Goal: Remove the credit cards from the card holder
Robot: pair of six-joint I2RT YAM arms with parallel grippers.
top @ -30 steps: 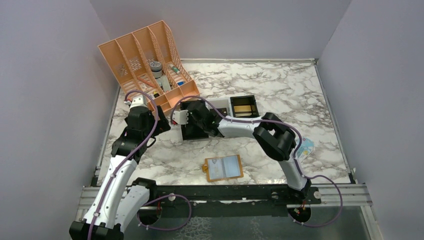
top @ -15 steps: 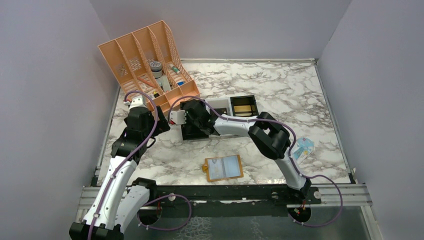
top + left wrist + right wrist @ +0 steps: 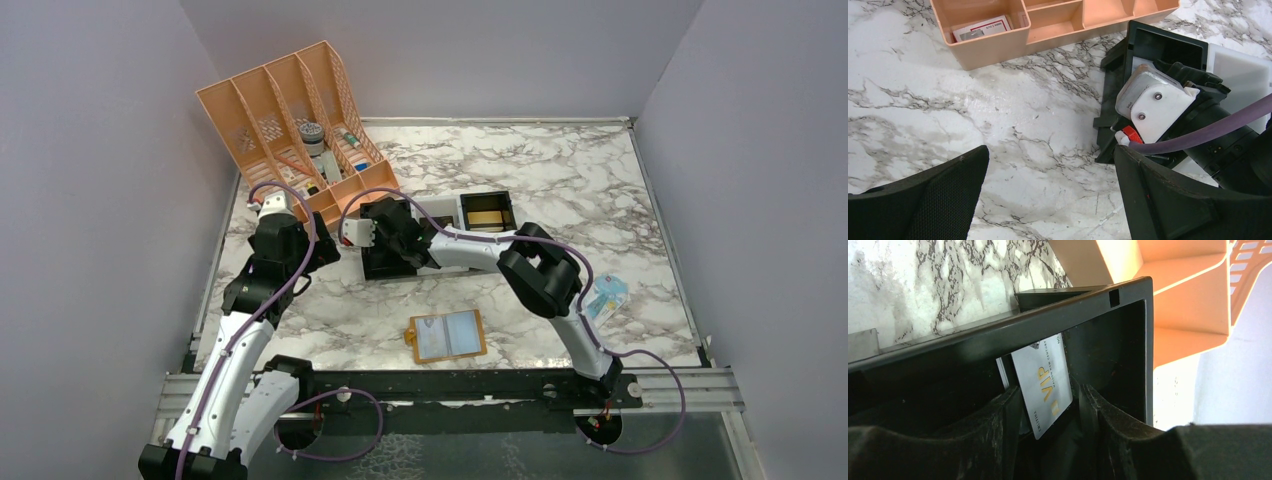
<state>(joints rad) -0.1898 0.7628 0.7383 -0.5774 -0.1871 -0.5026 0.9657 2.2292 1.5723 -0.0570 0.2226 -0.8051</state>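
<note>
Right claw (image 3: 1050, 389) sits inside a black bin (image 3: 1128, 340), jaws apart around 1 pale card (image 3: 1040, 370) lettered "VIP" in gold. Left claw (image 3: 1050, 150) hovers wide apart over the worktop (image 3: 998, 110). The card holder (image 3: 447, 336) lies open near the worktop's front edge.

Lab test cell: plain walls (image 3: 90, 200) enclose a marble-print table (image 3: 560, 170).

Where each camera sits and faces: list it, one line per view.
Top external: above, behind the bases, looking down on the marble table; left arm, right arm show.
Left wrist: looks down; open left gripper frames the right arm over the black bin.
Right wrist: peers into that bin; right gripper flanks the VIP card.
All share the bin.
</note>
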